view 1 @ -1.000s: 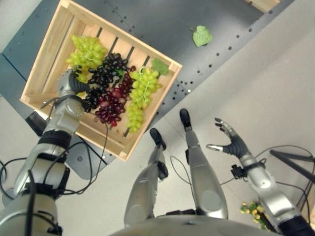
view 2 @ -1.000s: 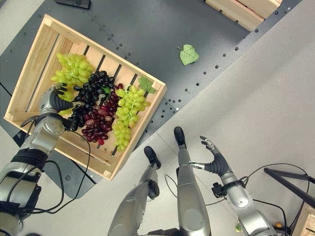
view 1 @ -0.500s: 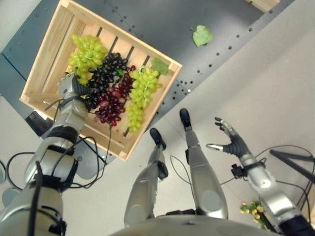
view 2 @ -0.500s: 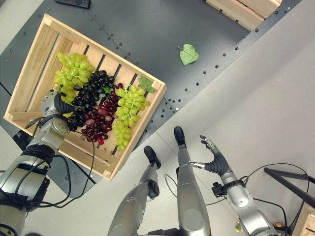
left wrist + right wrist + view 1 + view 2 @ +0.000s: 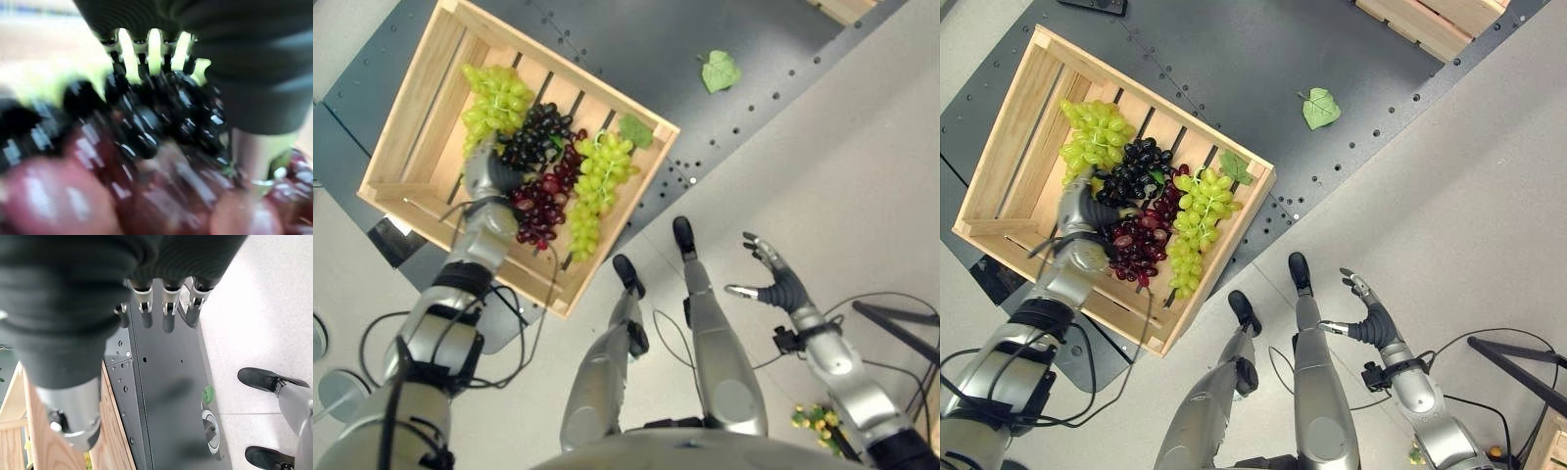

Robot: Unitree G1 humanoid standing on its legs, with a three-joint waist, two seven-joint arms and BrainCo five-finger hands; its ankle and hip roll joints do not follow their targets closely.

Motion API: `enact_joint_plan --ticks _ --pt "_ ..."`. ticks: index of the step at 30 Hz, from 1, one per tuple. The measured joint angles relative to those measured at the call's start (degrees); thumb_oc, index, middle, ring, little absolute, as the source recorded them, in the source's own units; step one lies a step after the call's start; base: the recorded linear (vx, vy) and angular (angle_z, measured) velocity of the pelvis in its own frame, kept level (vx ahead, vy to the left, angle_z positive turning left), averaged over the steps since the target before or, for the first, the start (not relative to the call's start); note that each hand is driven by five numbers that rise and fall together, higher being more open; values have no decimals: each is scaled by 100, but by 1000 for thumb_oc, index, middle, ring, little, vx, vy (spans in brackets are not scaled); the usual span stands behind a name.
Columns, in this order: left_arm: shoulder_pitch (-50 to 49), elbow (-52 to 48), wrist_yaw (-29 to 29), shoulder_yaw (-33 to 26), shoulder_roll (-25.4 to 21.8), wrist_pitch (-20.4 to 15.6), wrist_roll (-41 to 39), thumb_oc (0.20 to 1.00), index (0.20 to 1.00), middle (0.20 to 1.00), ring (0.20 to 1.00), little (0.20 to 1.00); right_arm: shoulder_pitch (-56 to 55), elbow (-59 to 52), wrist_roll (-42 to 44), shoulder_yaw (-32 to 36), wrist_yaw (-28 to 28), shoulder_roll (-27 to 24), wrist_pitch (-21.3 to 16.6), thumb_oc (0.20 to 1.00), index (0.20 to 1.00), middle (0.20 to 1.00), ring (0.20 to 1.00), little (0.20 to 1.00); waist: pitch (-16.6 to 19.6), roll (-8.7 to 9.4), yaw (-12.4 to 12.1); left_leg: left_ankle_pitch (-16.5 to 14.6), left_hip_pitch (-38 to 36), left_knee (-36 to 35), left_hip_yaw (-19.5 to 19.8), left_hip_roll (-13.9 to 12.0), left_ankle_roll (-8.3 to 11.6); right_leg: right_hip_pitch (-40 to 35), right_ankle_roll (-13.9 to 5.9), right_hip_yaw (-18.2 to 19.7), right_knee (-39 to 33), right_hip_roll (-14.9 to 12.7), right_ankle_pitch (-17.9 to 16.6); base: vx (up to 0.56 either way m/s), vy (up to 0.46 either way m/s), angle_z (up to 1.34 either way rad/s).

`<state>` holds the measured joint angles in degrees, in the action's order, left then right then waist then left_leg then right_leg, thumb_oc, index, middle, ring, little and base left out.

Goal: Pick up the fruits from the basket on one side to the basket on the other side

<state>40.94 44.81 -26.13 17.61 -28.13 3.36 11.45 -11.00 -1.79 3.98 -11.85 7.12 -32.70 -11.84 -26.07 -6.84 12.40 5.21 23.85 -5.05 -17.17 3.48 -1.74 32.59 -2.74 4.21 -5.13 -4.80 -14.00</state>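
Observation:
A wooden crate [image 5: 411, 88] on the dark grey table holds two green grape bunches [image 5: 494, 93] [image 5: 597, 181], a black bunch [image 5: 538, 132] and a red bunch [image 5: 543, 201]. My left hand [image 5: 487, 176] is inside the crate, at the near-left edge of the dark grapes. In the left wrist view its fingers [image 5: 142, 54] reach down onto the black grapes [image 5: 161, 107], fairly straight, with the thumb [image 5: 252, 156] apart beside the red grapes [image 5: 54, 196]. My right hand [image 5: 778, 286] hangs open over the floor, far from the crate.
A loose green leaf [image 5: 720, 70] lies on the table [image 5: 636, 49] beyond the crate. A second wooden crate [image 5: 1430, 24] stands at the far right edge. A small yellow-green bunch [image 5: 818, 416] lies on the floor by my right arm.
My left hand has slid rightward across the crate, from beside the left green bunch onto the black and red grapes. The right hand has stayed still.

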Motion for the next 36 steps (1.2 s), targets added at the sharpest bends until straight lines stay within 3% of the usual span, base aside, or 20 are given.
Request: enact_joint_plan --ticks 8,13,17,19,23,30,36 --pt "-1035 -1460 -18 -134 170 -116 -103 1000 1000 1000 1000 1000 2 -3 -3 53 97 30 32 1000 1000 1000 1000 1000 0 -1 -90 0 -8 1 -7 3 0 2 -2 36 0 1 3 0 0 0" --pt "-1344 -1534 -10 -326 366 -261 -162 1000 1000 1000 1000 1000 16 0 -6 96 113 48 90 1000 1000 1000 1000 1000 -1 -3 -101 0 -21 1 -11 8 -1 -9 -6 42 0 -4 5 0 0 0" --pt "-1216 -1253 -54 -326 442 -259 -157 1000 1000 1000 1000 1000 26 0 -6 71 172 45 91 1000 1000 1000 1000 1000 0 -4 -98 1 -42 1 -13 6 -2 -28 -5 47 -1 0 4 -1 -2 -1" --pt "-828 -354 -212 -314 583 -316 -151 1000 1000 1000 1000 1000 28 -3 -4 23 209 40 91 1000 1000 1000 1000 1000 1 -6 -91 1 -78 1 -19 5 -1 -57 -7 67 -1 5 4 -1 -8 -4" --pt "-356 318 -330 -309 624 -300 -314 1000 1000 1000 1000 1000 23 -6 -2 -33 216 12 90 1000 1000 1000 1000 1000 4 -10 -64 0 -101 0 -27 6 0 -59 -23 123 0 18 6 8 1 -7" --pt "-49 752 -215 -308 412 -292 -616 1000 1000 1000 1000 1000 15 -7 3 -67 207 -121 88 1000 1000 1000 1000 1000 8 -16 -12 -5 -115 -1 -25 -13 25 -38 -14 170 -1 57 -24 5 0 -5" --pt "201 1073 222 -252 -50 -241 -799 1000 1000 1000 1000 1000 -2 -10 16 -70 135 -178 86 1000 1000 1000 1000 1000 9 -14 83 -4 -92 0 -25 -16 26 -8 -4 172 0 63 -32 0 0 0"
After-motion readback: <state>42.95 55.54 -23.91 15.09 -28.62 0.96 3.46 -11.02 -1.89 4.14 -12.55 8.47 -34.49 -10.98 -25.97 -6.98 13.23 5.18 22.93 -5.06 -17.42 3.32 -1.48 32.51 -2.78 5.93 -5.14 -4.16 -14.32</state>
